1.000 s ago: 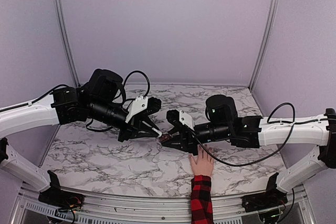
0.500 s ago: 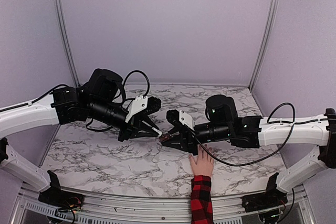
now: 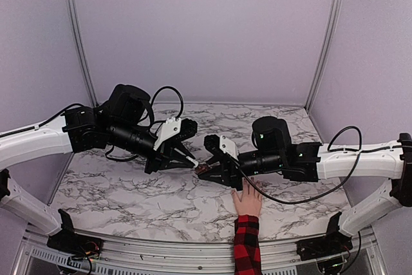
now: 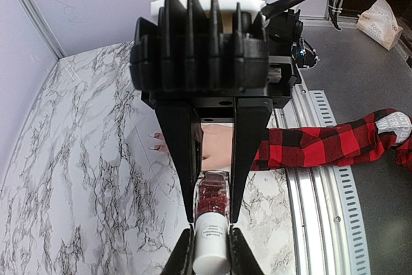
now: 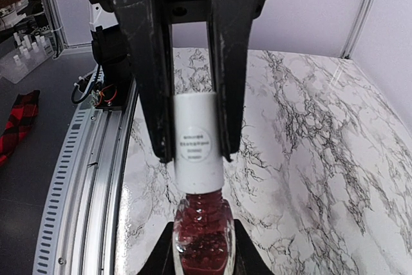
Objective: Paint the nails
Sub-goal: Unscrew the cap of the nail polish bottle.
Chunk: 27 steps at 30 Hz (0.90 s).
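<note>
Paint-the-nails scene. The small nails [image 4: 154,148], whose colour is too faint to tell, tip the fingers of a pale human hand [image 3: 247,201] in a red-and-black plaid sleeve [image 3: 246,246]. The hand lies flat at the near edge of the white marble-patterned table [image 3: 129,198], its fingers reaching under the right arm. Only two nails show, in the left wrist view, behind the grippers. Just above and left of the hand, the right gripper [image 3: 207,170] is closed on a small glass bottle of dark red polish [image 5: 205,239]. The left gripper [image 3: 193,164] faces it, clamped on the bottle's white cylindrical cap [image 5: 196,143]
</note>
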### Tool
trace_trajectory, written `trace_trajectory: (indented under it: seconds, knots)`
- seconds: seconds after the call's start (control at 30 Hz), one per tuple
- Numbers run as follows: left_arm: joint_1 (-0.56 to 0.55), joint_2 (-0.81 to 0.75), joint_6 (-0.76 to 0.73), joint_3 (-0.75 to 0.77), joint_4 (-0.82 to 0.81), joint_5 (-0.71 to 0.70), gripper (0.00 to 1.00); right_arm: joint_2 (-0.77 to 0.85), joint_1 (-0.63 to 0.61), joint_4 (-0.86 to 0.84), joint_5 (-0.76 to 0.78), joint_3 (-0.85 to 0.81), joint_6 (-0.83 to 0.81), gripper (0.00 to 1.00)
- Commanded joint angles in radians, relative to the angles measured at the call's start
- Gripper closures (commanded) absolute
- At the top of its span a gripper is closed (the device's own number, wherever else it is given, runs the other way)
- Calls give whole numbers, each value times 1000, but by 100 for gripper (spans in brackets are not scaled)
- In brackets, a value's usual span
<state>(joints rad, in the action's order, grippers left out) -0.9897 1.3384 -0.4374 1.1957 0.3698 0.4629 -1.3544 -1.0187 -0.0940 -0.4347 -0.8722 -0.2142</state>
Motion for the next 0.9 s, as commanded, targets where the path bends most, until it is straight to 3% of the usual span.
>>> trace_trajectory:
  seconds: [0.0, 0.87]
  knots:
    - [-9, -32, -9, 7, -23, 78, 100, -5, 1, 13, 65, -7, -2, 100]
    - [-15, -15, -42, 14, 17, 55, 100, 11, 1, 34, 121, -15, 0, 100]
